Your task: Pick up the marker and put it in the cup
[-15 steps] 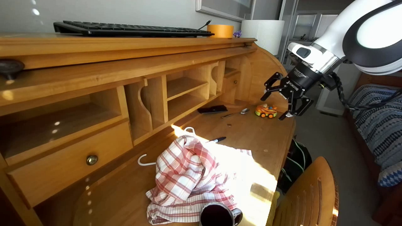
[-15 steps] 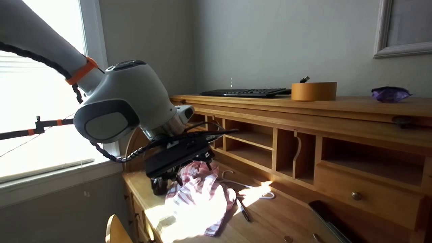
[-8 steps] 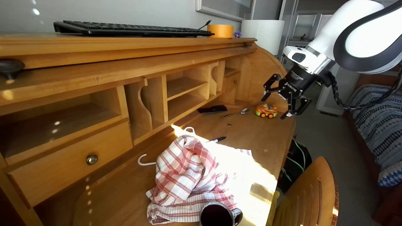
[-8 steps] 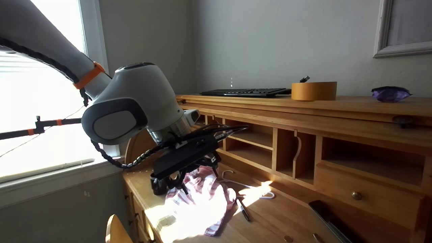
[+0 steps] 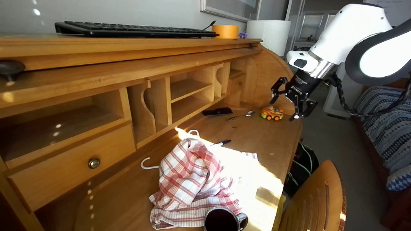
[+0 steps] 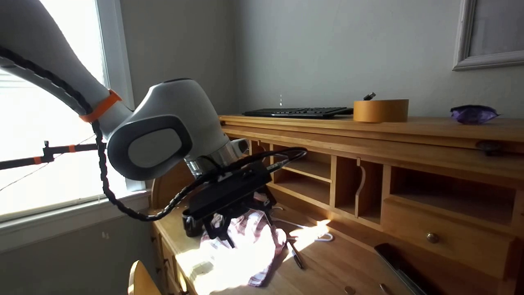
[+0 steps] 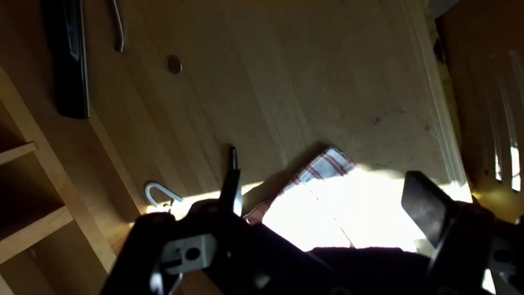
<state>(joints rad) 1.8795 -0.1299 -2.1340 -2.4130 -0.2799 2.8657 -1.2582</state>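
The marker (image 6: 295, 256) lies on the desk (image 6: 331, 266) beside the cloth (image 5: 192, 179); our gripper (image 7: 323, 196) hangs empty, jaws apart. We judge this the reach: next we should centre over the marker and lower.

In an exterior view the pincer (image 6: 252, 235) has shifted rightward and down (the braided cable (image 6: 143, 217) sagging deeper).

A slim dark marker (image 5: 223, 142) lies flat, well apart from the upright cup (image 5: 222, 219).
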